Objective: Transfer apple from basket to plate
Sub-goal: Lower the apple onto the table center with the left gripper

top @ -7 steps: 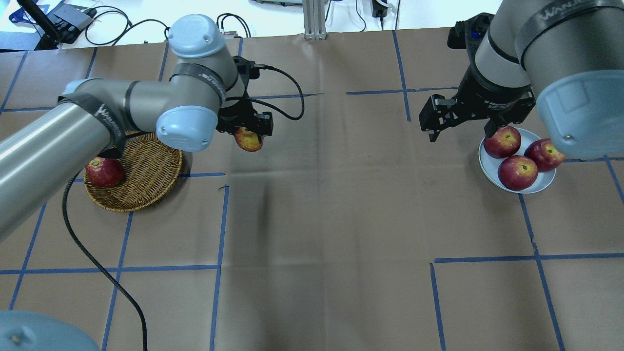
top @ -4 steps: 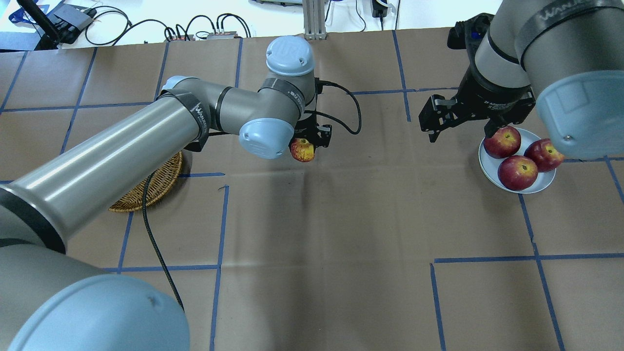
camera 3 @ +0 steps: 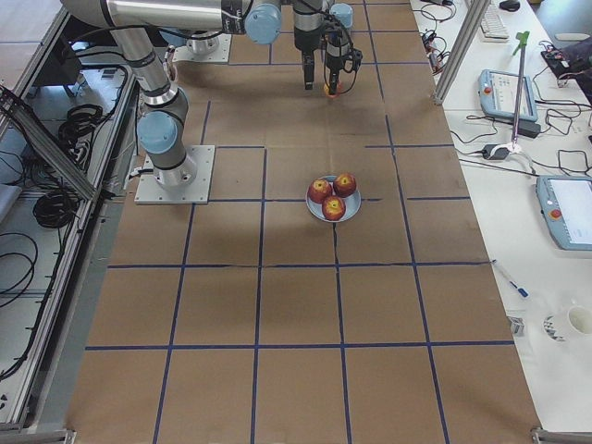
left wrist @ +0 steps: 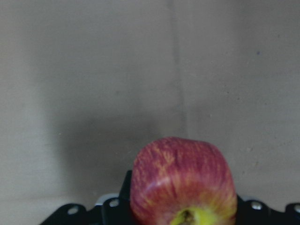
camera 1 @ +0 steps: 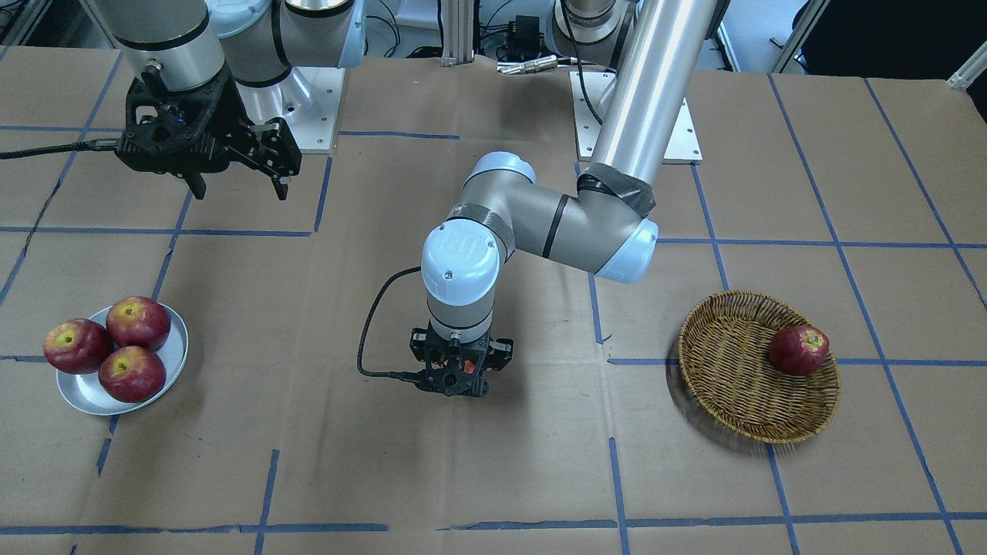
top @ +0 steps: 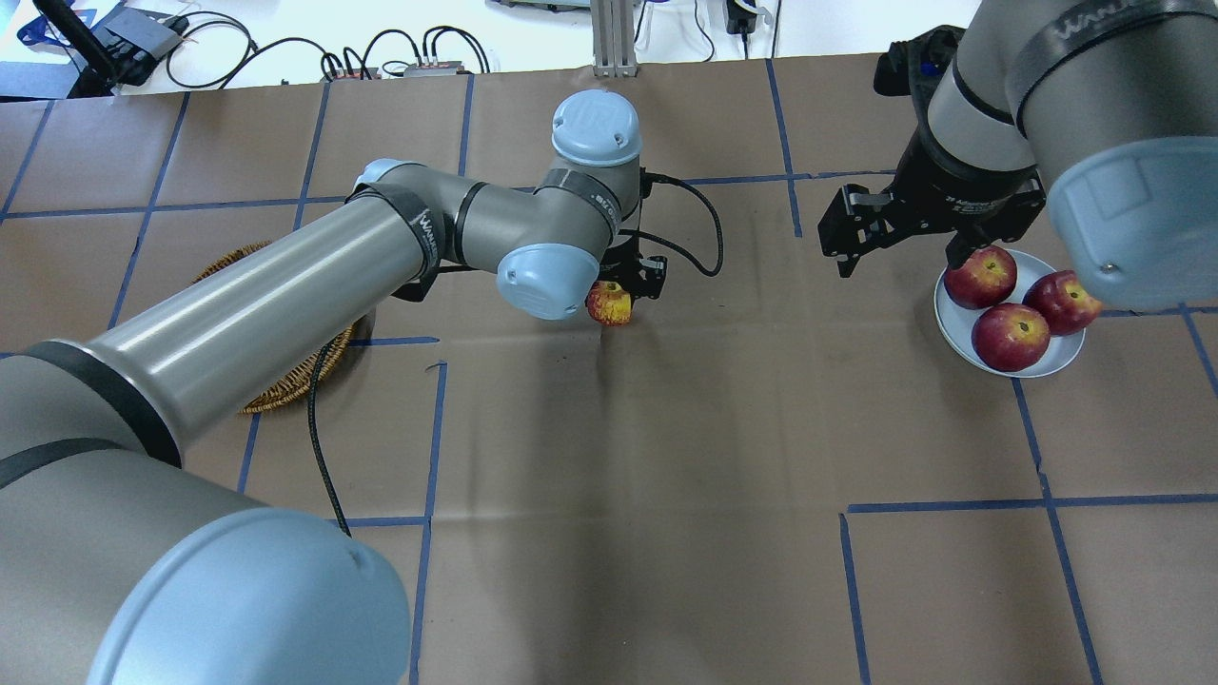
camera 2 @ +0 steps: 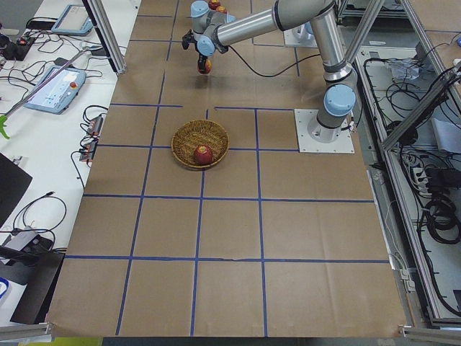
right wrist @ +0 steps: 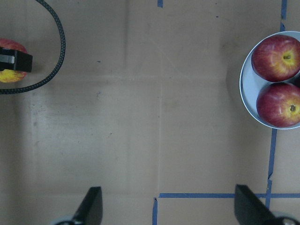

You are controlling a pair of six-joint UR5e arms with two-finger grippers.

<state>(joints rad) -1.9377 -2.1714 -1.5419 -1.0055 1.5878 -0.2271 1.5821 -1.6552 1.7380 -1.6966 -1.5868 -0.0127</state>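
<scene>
My left gripper (top: 620,291) is shut on the apple (top: 609,305), red with a yellow-orange patch, and holds it over the middle of the table. The apple fills the bottom of the left wrist view (left wrist: 183,185) and shows at the left edge of the right wrist view (right wrist: 8,48). The wicker basket (camera 1: 725,385) is at the robot's left and is mostly hidden under my left arm in the overhead view (top: 276,388). The pale blue-white plate (top: 1058,365) is at the right. My right gripper (top: 899,263) is open and empty, just left of the plate.
A darker red apple (camera 1: 800,350) lies in the basket. Three deep-red apples (top: 1011,337) sit on the plate (camera 1: 85,397). The left wrist's black cable (top: 699,238) loops beside the gripper. Blue tape lines cross the brown table cover.
My left arm has swung right with the apple, from beside the basket to the table's middle. The right arm has not moved.
</scene>
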